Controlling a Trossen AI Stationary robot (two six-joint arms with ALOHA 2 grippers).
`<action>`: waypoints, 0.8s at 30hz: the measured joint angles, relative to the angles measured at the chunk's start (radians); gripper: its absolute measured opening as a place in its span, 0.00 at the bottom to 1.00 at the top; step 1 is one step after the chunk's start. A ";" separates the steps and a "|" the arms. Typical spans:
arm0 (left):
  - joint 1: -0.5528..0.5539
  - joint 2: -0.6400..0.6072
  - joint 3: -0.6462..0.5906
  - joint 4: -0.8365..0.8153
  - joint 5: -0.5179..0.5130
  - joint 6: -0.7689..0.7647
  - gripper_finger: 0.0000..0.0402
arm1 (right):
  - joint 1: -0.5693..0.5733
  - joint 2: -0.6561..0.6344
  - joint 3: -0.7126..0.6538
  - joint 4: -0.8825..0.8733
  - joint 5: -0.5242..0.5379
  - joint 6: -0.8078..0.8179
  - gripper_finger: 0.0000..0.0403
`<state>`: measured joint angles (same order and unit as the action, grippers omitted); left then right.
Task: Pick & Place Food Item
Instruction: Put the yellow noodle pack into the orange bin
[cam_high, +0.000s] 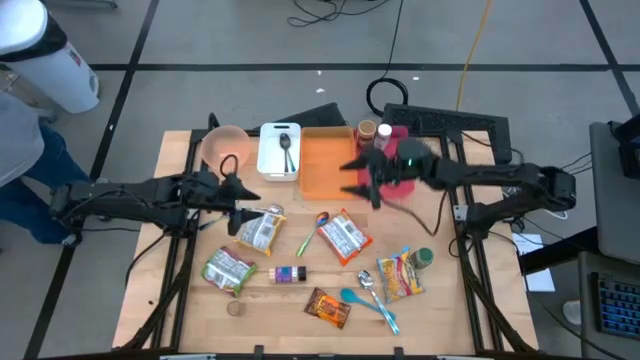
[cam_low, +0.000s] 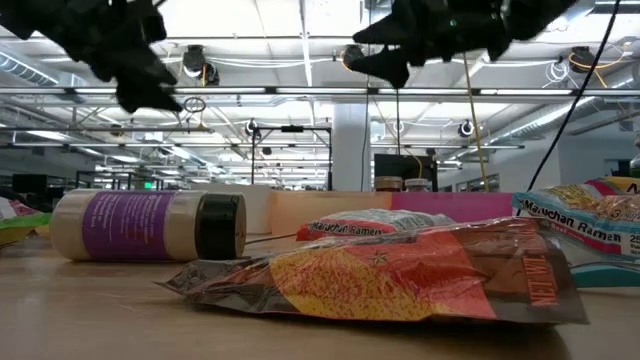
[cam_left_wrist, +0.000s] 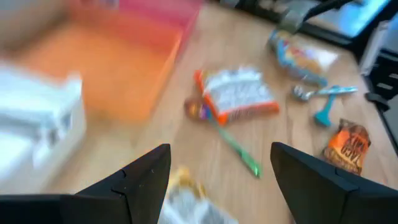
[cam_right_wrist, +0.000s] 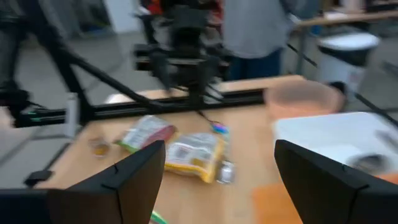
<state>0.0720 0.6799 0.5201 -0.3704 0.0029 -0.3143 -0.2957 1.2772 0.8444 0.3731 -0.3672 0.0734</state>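
Approach step, nothing grasped. Left gripper (cam_high: 238, 195) spread, empty, above a ramen packet (cam_high: 260, 229) lying on the worktop (cam_high: 300, 300). Right gripper (cam_high: 358, 177) spread, empty, over orange tray (cam_high: 322, 160). Next: descend, centre packet between fingers.

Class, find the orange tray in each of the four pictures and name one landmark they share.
High view: orange tray at the table's far edge, centre.
Low view: its pale orange wall at mid-picture, behind the packets.
Left wrist view: blurred, upper left.
Right wrist view: one corner, bottom edge.
Shared landmark: the white tray beside it.
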 joint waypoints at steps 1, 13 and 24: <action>-0.005 0.002 0.000 -0.031 -0.008 -0.049 0.69 | 0.022 0.012 -0.052 0.085 0.001 0.018 0.73; 0.030 0.017 -0.048 -0.205 -0.163 -0.424 0.69 | 0.208 0.298 -0.269 0.630 0.213 0.098 0.73; 0.111 0.132 -0.223 0.011 0.015 -0.501 0.69 | 0.220 0.436 -0.269 0.829 0.155 0.178 0.73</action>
<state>0.1829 0.8119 0.2974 -0.3594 0.0184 -0.8152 -0.0761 1.7136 0.5758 1.2019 -0.2123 0.2511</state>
